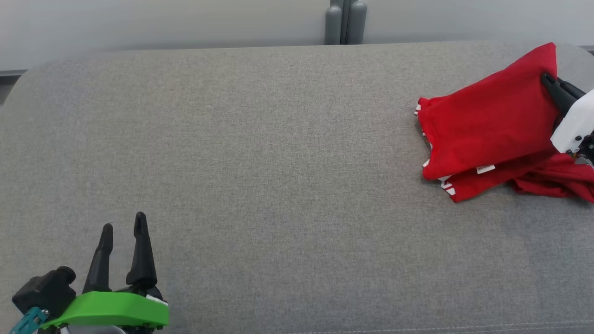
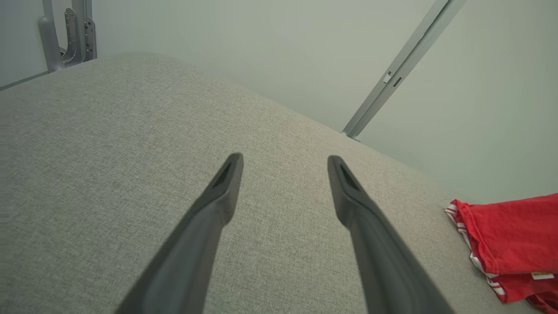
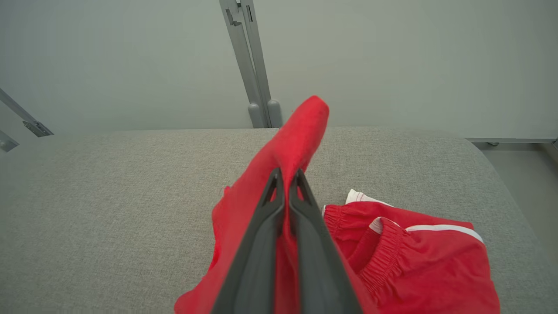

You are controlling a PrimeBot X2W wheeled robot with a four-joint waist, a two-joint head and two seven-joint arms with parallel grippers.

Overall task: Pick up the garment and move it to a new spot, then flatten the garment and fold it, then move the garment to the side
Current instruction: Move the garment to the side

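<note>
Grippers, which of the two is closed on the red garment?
The right gripper: it is shut on a raised fold of the red garment. The left gripper stands open, apart from it, over bare grey upholstery.

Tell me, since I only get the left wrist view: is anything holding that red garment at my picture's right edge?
Observer: Yes. The right tool is shut on a fold of the red garment, holding one corner raised.
Operator: Is all of it off the surface?
Observer: No. In the right wrist view the waistband end lies on the grey cushion.
Operator: What kind of garment?
Observer: Elastic at the waist and a white stripe; it looks like shorts.
</note>
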